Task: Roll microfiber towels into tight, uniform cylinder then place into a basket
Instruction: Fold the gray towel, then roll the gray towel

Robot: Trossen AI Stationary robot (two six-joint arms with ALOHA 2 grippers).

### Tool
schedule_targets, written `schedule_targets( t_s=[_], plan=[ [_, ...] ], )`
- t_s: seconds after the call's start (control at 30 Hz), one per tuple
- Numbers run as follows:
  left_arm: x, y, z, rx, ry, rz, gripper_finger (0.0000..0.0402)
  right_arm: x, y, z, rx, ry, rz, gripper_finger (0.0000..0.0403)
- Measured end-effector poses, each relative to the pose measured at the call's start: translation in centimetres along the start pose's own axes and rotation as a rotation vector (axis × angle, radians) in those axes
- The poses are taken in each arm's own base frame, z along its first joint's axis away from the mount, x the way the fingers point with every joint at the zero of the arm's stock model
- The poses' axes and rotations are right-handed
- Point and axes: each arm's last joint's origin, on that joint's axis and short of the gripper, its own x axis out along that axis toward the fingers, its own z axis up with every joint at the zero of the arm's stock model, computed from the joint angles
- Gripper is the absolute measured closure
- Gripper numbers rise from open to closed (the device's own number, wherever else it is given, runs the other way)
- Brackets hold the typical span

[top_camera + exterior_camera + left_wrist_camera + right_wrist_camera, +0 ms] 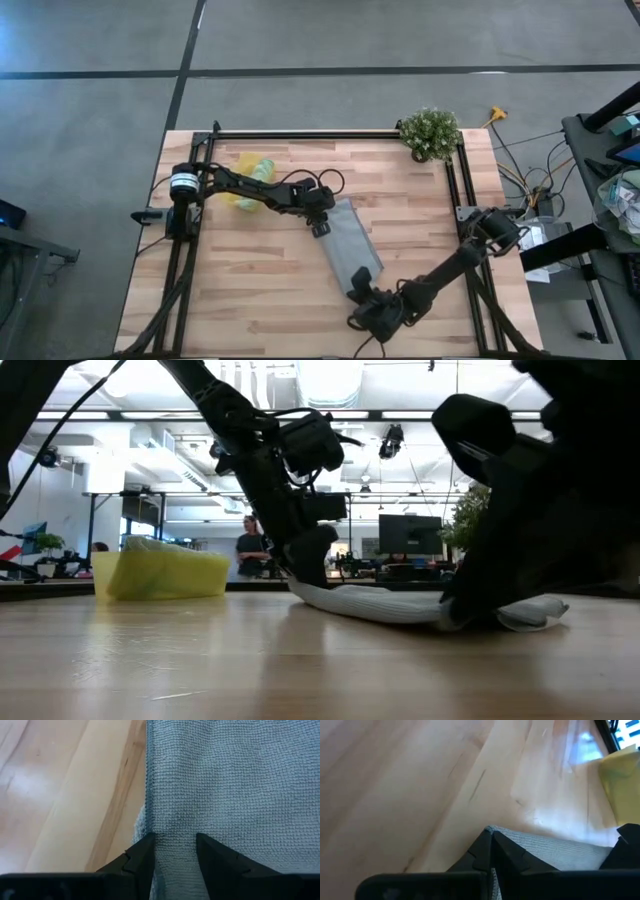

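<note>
Two grippers meet one grey-blue towel [352, 245], which lies flat mid-table as a long folded strip. Left gripper [320, 226], at the strip's far end, stands partly open with fingers [142, 860] pressed down on the cloth. Right gripper [360, 296], at the near end, is closed, pinching the towel's corner. Basket [248, 180], yellow, sits near the left arm's base, holding something light green.
</note>
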Motion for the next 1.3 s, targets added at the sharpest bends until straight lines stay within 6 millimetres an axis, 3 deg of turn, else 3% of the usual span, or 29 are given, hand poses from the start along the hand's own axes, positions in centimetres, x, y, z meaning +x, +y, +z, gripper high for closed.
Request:
schedule_targets(
  t_s=[0.37, 0.57, 0.73, 0.83, 1.1, 1.3],
  plan=[
    [-0.3, -0.9, -0.2, -0.031, 0.034, -0.089, 0.0272, 0.0, 0.0, 0.2, -0.005, -0.007, -0.010, 0.0387],
    [-1.9, -1.4, -1.0, 0.008, 0.113, -0.085, 0.0272, -0.8, 0.7, 1.1, -0.034, -0.034, -0.002, 0.0339],
    [-4.5, -2.2, -0.8, 0.033, 0.080, -0.074, 0.0272, -2.5, 1.6, 1.7, -0.091, -0.033, -0.056, 0.0297],
    [-6.2, -3.7, -0.9, 0.044, 0.041, -0.106, 0.0272, -3.8, 1.6, 1.4, -0.102, 0.019, -0.129, 0.0278],
    [-8.5, -9.9, -2.5, 0.128, -0.061, -0.134, 0.0272, -5.6, -0.4, -2.7, 0.013, 0.289, -0.314, 0.0270],
    [-10.0, -13.5, -4.1, 0.155, -0.130, -0.124, 0.0272, -5.1, 0.2, -3.7, 0.010, 0.349, -0.212, 0.0274]
  ],
)
